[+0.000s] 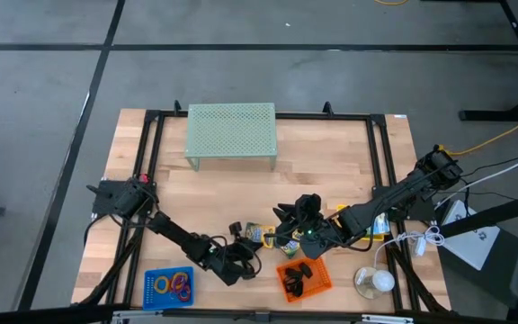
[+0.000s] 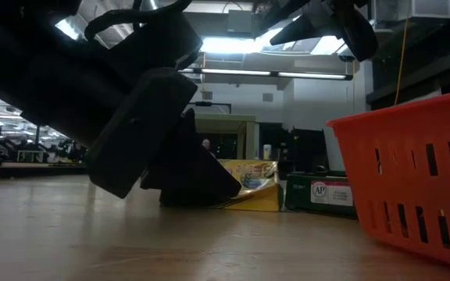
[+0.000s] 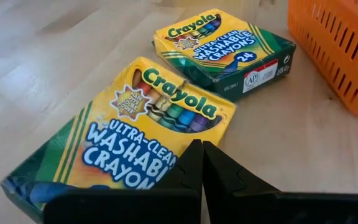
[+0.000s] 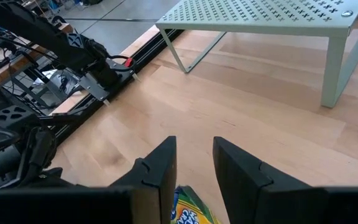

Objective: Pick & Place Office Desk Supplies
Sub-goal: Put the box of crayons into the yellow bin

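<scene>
Two green-and-yellow crayon boxes lie side by side on the wooden table. The nearer box (image 3: 129,130) sits right at my left gripper (image 3: 201,155), whose fingers are shut. The farther box (image 3: 225,50) lies beside the orange basket (image 3: 337,50). In the high view my left gripper (image 1: 241,255) is near the front edge, just left of the boxes (image 1: 257,236). My right gripper (image 1: 293,216) hovers open above them. A box corner (image 4: 188,211) shows below its fingers (image 4: 194,165). My left gripper sets its shut fingertips (image 3: 194,155) against the nearer crayon box at its long edge (image 3: 219,127), the one facing the orange basket. The fingers slant down from the table's left. The box lies on the table. I cannot tell whether the tips press on the edge or only meet it.
The orange basket (image 1: 304,277) with black clips stands just in front of the boxes. A blue tray (image 1: 169,286) with coloured rings sits at the front left. The pale green mesh riser (image 1: 232,133) stands at the far side. A round pale object (image 1: 373,281) lies right of the basket.
</scene>
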Action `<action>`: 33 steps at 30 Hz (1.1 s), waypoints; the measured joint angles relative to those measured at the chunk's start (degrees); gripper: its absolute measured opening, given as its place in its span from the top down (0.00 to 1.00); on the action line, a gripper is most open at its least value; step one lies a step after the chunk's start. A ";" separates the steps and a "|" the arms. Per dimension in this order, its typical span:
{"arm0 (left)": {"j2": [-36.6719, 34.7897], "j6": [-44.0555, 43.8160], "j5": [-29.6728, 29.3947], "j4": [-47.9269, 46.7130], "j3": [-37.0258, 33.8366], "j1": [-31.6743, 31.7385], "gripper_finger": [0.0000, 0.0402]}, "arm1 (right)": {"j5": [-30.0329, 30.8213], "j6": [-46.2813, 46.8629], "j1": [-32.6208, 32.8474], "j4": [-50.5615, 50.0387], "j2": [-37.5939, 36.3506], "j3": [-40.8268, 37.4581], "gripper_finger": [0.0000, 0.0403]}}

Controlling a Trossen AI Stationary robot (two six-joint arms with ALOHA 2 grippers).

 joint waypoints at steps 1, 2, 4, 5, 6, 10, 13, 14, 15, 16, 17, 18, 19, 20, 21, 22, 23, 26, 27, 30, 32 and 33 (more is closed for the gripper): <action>0.00 -0.15 0.00 0.17 0.02 -0.24 0.99 | -0.04 -0.07 0.00 0.02 0.00 0.00 0.73; 0.04 -0.18 0.02 0.36 0.00 -0.49 0.99 | -0.10 -0.20 0.00 0.02 0.00 0.00 0.73; 0.07 -0.27 -0.12 0.41 0.00 -1.01 1.00 | -0.13 -0.22 0.02 0.01 0.00 0.00 0.73; 0.10 -0.34 -0.19 0.41 0.00 -1.22 1.00 | -0.13 -0.22 0.01 0.01 0.00 0.00 0.73; 0.11 -0.56 -0.23 0.39 0.00 -1.46 1.00 | -0.13 -0.22 0.01 -0.01 0.00 0.00 0.73; 0.15 -2.78 1.17 -0.04 -0.02 -1.57 0.99 | -0.13 -0.22 0.00 -0.01 0.00 0.00 0.73; 0.15 -4.03 1.97 -0.16 -0.37 -1.59 1.00 | -0.13 -0.20 0.00 0.00 0.00 0.00 0.73; 0.16 -4.32 1.97 -0.20 -0.49 -1.59 1.00 | -0.15 -0.20 0.00 -0.01 0.00 0.00 0.73; 0.17 -4.68 1.97 -0.24 -0.59 -1.59 0.99 | -0.21 -0.18 0.00 0.01 0.00 0.00 0.73; 0.17 -4.94 2.09 -0.26 -0.63 -1.65 0.99 | -0.53 -0.17 0.00 0.02 0.00 0.00 0.73; 0.17 -5.33 2.45 -0.30 -0.63 -1.66 0.99 | -0.90 -0.17 0.00 -0.01 0.00 0.00 0.73; 0.40 -5.90 3.00 -0.26 -0.63 -1.66 0.99 | -1.04 -0.15 0.01 -0.01 0.00 0.00 0.73; 0.72 -6.40 3.42 -0.05 -0.63 -1.82 1.00 | -1.05 -0.15 0.02 -0.01 0.00 0.00 0.73; 1.10 -6.67 3.60 0.35 -0.63 -1.94 1.00 | -1.05 -0.15 0.00 0.02 0.00 0.00 0.73; 1.48 -6.75 3.66 0.97 -0.63 -2.01 1.00 | -1.07 -0.15 0.02 0.00 0.00 0.00 0.73; 2.11 -7.00 4.78 1.42 -0.64 -2.03 1.00 | -1.04 -0.15 0.02 -0.01 0.00 0.00 0.73; 2.74 -7.47 3.78 2.25 -0.68 -2.03 0.99 | -1.05 -0.17 0.02 0.02 0.00 0.00 0.73; 4.69 -8.60 4.42 3.08 -0.68 -2.03 0.99 | -1.04 -0.20 0.02 0.01 0.00 0.00 0.73; 5.02 -8.62 4.51 3.29 -0.68 -2.03 1.00 | -1.04 -0.20 0.02 0.01 0.00 0.00 0.73; 5.20 -8.52 4.11 3.28 -0.68 -1.86 0.99 | -1.07 -0.20 0.02 0.00 0.00 0.00 0.73; 5.22 -8.06 3.80 3.94 -0.68 -1.83 0.99 | -1.07 -0.22 0.02 0.01 0.00 0.00 0.73; 5.22 -7.24 3.76 5.16 -0.71 -2.05 0.99 | -1.12 -0.24 0.00 -0.02 0.00 0.00 0.73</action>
